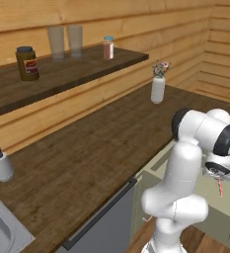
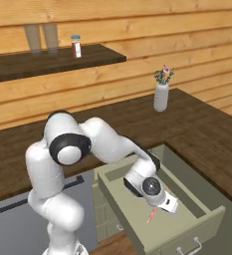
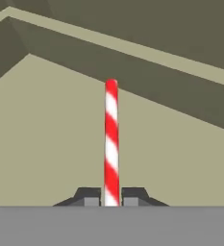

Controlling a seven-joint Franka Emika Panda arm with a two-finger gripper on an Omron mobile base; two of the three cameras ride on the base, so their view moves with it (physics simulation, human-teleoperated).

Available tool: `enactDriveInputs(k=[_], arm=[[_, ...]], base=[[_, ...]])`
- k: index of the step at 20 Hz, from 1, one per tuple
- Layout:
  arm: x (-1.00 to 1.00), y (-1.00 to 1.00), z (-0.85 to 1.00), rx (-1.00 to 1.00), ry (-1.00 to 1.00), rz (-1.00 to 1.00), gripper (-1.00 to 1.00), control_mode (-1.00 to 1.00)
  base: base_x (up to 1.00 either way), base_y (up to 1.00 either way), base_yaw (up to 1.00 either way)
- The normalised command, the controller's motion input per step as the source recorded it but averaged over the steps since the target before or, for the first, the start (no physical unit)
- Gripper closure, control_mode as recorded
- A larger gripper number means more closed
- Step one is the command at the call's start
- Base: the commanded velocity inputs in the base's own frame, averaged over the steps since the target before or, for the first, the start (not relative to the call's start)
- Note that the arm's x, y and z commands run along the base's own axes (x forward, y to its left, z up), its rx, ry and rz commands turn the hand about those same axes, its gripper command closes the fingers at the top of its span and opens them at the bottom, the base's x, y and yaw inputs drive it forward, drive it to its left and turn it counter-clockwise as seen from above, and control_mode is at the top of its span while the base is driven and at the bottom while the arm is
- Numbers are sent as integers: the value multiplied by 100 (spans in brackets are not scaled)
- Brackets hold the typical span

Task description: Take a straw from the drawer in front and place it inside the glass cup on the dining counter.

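In the hand view the end effector [image 3: 111, 197] pinches the straw [image 3: 111, 144] between its two dark fingertips [image 3: 88, 196], the red-and-white striped stick running straight out from them over the pale floor of the drawer [image 3: 46, 144], with the drawer's walls rising beyond its tip. The stripes and the pinch are clear only here.

The right base view gives the setting instead: the arm bends down into the open drawer [image 2: 212, 219], the end effector [image 2: 157, 208] is above the floor, and the straw [image 2: 151, 215] hangs from it as a thin reddish line slanting down. The silver handle [image 2: 192, 245] is on the drawer front.

In the left base view the arm's bulk covers most of the drawer [image 1: 220, 207]; the straw [image 1: 219, 187] shows as a short reddish stick below the end effector [image 1: 218, 174].

The dark wood tabletop [image 1: 87, 158] carries a white vase [image 1: 158, 89] with flowers and a soap dispenser [image 1: 2, 165] beside a sink [image 1: 3, 232]. A shelf [image 1: 62, 74] on the plank wall holds a jar [image 1: 27, 63], two tall glasses [image 1: 65, 40] and a small bottle [image 1: 108, 47].
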Motion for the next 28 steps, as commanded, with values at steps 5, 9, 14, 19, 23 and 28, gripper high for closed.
enactDriveInputs(k=[5, 9, 14, 19, 23, 28], arm=[[-38, 9, 100, 0, 1, 0, 100, -100], [-29, 15, 100, 0, 0, -2, 100, -100], [-16, 2, 100, 0, 4, -1, 100, -100], [2, -6, 100, 9, 10, -1, 100, -100], [14, 0, 100, 22, -13, -12, 100, -100], [-4, 3, 99, 14, -11, -14, 100, -100]], base=[[0, 0, 0], [0, 0, 0], [0, 0, 0], [0, 0, 0], [0, 0, 0], [0, 0, 0]])
